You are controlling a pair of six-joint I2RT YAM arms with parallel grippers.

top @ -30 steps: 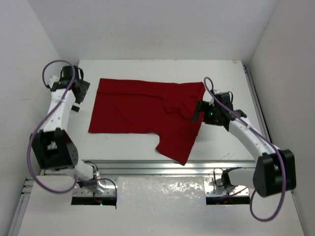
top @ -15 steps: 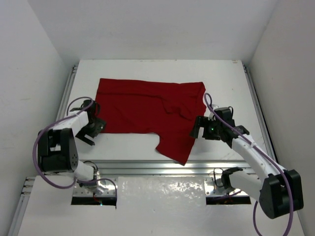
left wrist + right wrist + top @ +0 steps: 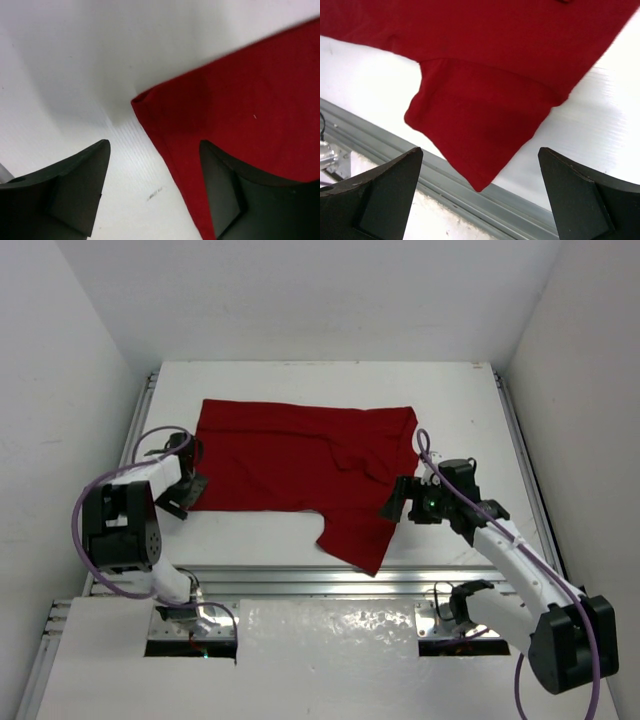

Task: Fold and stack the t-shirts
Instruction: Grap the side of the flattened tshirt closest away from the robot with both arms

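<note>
The dark red t-shirt point(image 3: 290, 455) lies spread flat across the white table, with one sleeve point(image 3: 355, 535) pointing at the near edge. My left gripper point(image 3: 186, 490) sits low at the shirt's near-left corner point(image 3: 150, 102). It is open, its jaws astride the shirt's left hem point(image 3: 175, 165), and the right finger point(image 3: 235, 195) is over the cloth. My right gripper point(image 3: 396, 502) hovers open just right of the sleeve. In the right wrist view the sleeve tip point(image 3: 480, 182) hangs between its wide-apart fingers point(image 3: 375, 195), untouched.
A grey aluminium rail point(image 3: 320, 575) runs along the table's near edge, just below the sleeve tip point(image 3: 530, 215). White walls close in the table on three sides. A small printed mark point(image 3: 156, 194) is on the table between the left jaws.
The left arm swung from the far-left corner down to the shirt's near-left corner, and its jaws have narrowed. The right gripper moved nearer and lower beside the sleeve. The shirt has not moved.
</note>
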